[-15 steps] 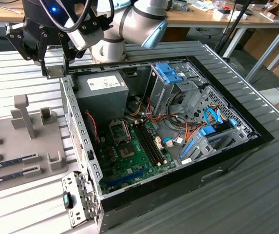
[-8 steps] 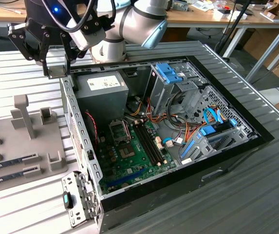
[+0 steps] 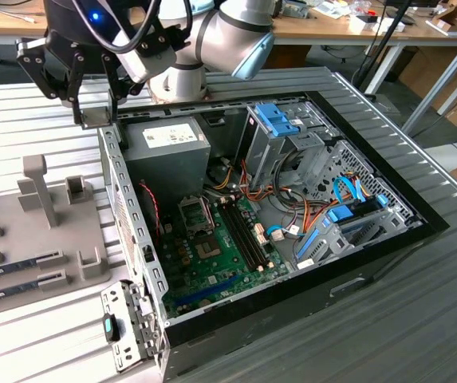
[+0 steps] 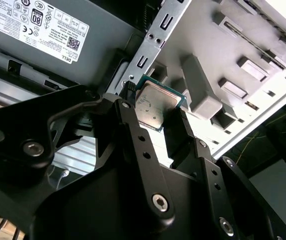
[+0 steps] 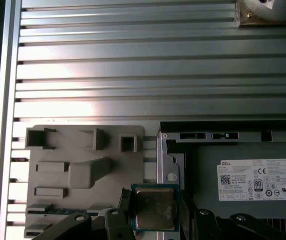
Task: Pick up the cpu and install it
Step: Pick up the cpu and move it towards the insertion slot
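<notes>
cpu [image 4: 153, 102] | pinched by its edges between the fingers of the gripper [image 3: 96, 112] | case rim [image 5: 170, 157] beneath it, power supply [image 3: 164, 144] just beside, socket [image 3: 196, 214] well below | judged: keep chip level, grip steady, clear rim.

arm [image 3: 228, 32]: bent, raised | gripper [image 3: 96, 112]: pointing down | fingers [image 4: 133, 131]: clamped on cpu [image 4: 155, 105]

There was one robot arm [image 3: 228, 32], one gripper [image 4: 153, 107], one cpu [image 5: 155, 207], one open computer case [image 3: 292, 303], one power supply [image 3: 164, 152] and one grey fixture tray [image 3: 5, 231].
</notes>
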{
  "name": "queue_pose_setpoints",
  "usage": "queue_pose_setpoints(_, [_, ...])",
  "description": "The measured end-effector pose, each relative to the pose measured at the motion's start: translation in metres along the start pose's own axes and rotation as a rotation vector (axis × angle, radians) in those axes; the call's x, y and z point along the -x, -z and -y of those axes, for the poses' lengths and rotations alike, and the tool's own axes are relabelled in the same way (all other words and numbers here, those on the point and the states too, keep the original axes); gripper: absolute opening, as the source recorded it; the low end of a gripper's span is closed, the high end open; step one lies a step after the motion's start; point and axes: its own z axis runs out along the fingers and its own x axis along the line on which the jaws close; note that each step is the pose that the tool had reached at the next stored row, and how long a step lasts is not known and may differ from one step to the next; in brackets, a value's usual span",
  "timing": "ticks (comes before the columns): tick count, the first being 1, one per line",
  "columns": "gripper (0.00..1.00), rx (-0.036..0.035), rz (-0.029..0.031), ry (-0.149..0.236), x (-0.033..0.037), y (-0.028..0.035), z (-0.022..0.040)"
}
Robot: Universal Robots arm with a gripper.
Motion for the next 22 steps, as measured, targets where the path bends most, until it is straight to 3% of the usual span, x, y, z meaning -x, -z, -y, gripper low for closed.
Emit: queue_pose_setpoints(22, [0.47, -0.0001, 0.0, 0.0, 0.0092, -0.0009, 0.0001])
